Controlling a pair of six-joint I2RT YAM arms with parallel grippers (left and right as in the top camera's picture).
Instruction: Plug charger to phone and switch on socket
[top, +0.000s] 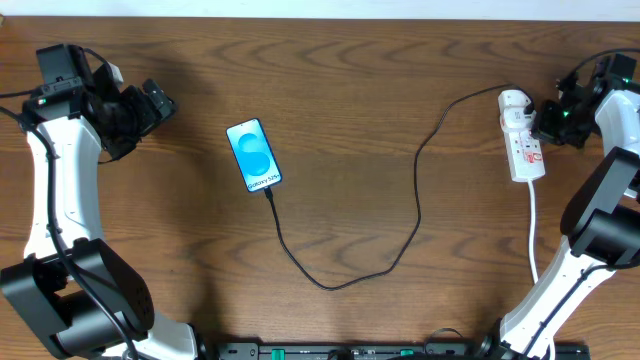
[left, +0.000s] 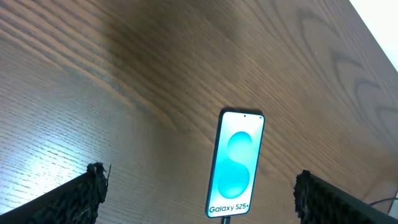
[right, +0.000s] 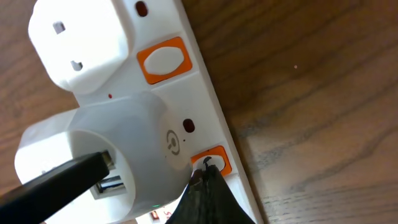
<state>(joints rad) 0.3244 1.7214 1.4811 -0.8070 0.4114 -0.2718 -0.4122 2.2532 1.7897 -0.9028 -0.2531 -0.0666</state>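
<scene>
A big brown wooden surface (top: 350, 60) fills the view from above. The left arm (top: 60, 200) stands at one side and the right arm (top: 600, 200) at the other. The socket (top: 524, 150) is a long white strip that lies far over by the right arm, and its white cord (top: 534, 230) runs down toward the front edge. The phone (top: 254, 155) lies flat with its blue screen up, closer to the left arm than to the right. The charger (top: 418, 215) is a thin black line. One end meets the bottom edge of the phone. It loops across the wood and goes up to the top end of the socket, into a round white block (right: 118, 155) plugged in there. The left tool (left: 200, 176) is open, its two black fingers (left: 68, 199) wide apart, up off the wood and near the phone without touching it. The right tool (right: 204, 180) is closed to one dark point, and that point rests on a small orange switch (right: 219, 159) on the socket, right beside the block.
</scene>
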